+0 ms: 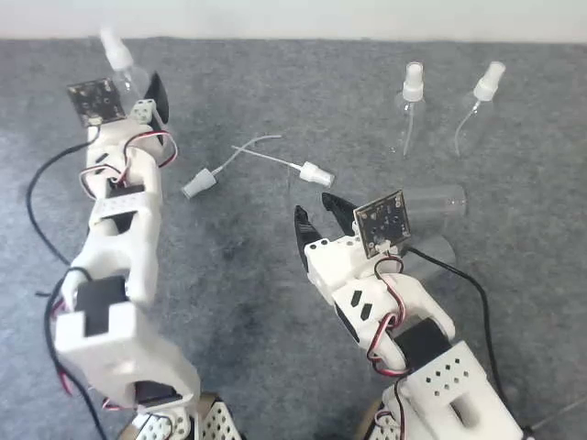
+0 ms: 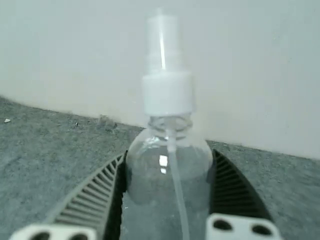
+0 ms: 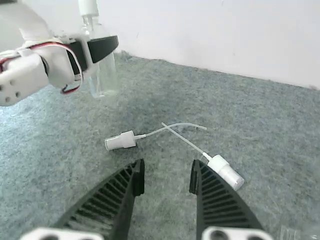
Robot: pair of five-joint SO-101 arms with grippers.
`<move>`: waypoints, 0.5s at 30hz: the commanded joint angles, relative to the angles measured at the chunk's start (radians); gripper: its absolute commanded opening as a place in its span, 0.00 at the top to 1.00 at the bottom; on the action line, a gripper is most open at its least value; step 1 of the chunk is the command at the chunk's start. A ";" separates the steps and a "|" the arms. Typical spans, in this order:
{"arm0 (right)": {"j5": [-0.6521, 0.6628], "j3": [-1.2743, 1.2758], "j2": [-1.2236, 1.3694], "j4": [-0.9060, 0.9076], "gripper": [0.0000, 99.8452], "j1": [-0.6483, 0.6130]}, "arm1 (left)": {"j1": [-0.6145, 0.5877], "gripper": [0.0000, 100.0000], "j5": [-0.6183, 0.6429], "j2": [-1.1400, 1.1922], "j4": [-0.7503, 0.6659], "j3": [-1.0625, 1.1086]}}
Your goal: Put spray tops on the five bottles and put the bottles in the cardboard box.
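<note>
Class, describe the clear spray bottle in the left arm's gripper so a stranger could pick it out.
Look over the grey carpeted table to its far left corner, where the left gripper sits. Its black fingers clamp a clear plastic bottle with a white spray top. The two other capped bottles stand free at far right; this one alone is gripped.

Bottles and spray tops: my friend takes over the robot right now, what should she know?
Left gripper: jaws shut on a capped bottle, at the far left.
Right gripper: jaws open, above two loose spray tops.
Done: three bottles capped; two standing bottles at the far right.
Left: cap the two bare bottles lying near the right gripper, then box the bottles.
</note>
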 commanded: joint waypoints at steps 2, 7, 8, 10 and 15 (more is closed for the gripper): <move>-0.006 -0.012 -0.022 -0.024 0.87 0.010 | -0.006 0.87 0.014 0.035 -0.123 -0.079; -0.006 -0.012 -0.022 -0.024 0.87 0.010 | -0.005 0.87 0.008 0.143 -0.299 -0.084; -0.006 -0.012 -0.022 -0.024 0.87 0.010 | -0.005 0.87 0.006 0.170 -0.334 -0.090; -0.006 -0.012 -0.022 -0.024 0.87 0.010 | -0.005 0.87 0.006 0.232 -0.390 -0.119; -0.006 -0.012 -0.022 -0.024 0.87 0.010 | -0.005 0.87 0.003 0.430 -0.433 -0.291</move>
